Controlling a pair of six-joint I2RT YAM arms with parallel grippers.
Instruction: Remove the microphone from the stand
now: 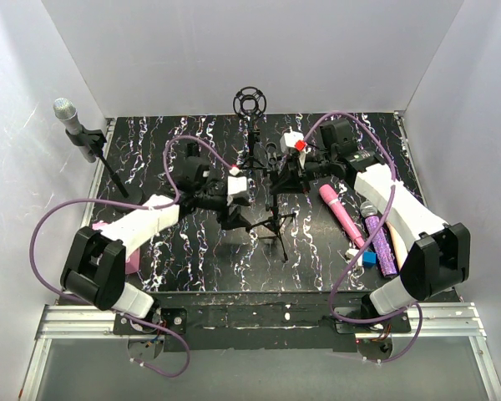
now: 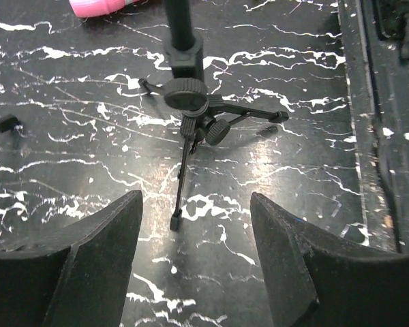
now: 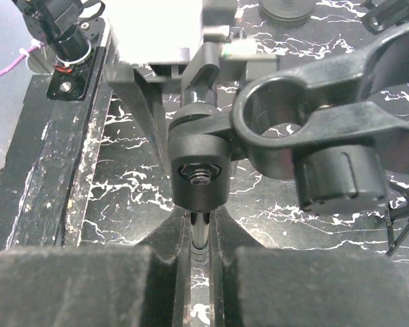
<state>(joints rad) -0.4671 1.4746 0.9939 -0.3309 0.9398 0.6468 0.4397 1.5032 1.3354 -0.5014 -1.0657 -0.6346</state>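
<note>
Right gripper (image 3: pixel 200 238) clamps the stand (image 3: pixel 198 160) by its thin pole just under the clip, we see, with the pink microphone (image 1: pixel 341 213) lying on the table (image 1: pixel 192 242) just beside it (left gripper (image 2: pixel 194 204) gapes above the tripod legs (image 2: pixel 179 184)).

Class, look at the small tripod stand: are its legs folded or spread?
Spread: on the tripod stand, three legs splay outward from the hub, feet just above the table.
</note>
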